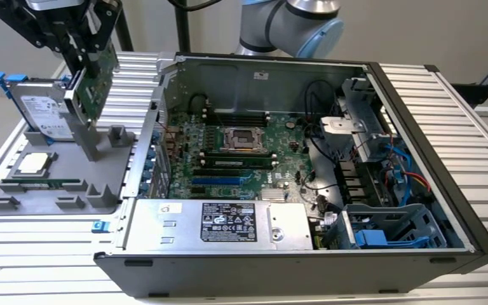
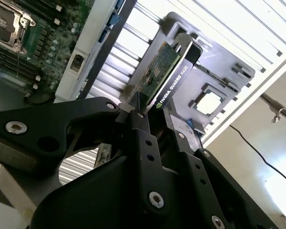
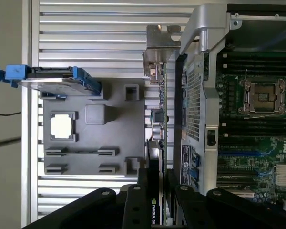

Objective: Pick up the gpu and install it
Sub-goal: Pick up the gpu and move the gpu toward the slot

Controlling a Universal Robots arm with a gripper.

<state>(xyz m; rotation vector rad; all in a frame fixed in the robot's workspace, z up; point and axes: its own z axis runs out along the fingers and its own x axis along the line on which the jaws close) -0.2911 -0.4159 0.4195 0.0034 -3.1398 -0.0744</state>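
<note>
While the gripper clamps the gpu, its near end is hidden | place — above grey tray

I count one gpu, one hard drive in a blue frame, one processor chip, one memory stick and one grey holder. I also count one open computer case, one motherboard, one processor socket, one power supply, and my one gripper.

Exterior view high, angled down onto open case and tray; both wrist views close behind gripper, sharing gpu, tray, motherboard.
</note>
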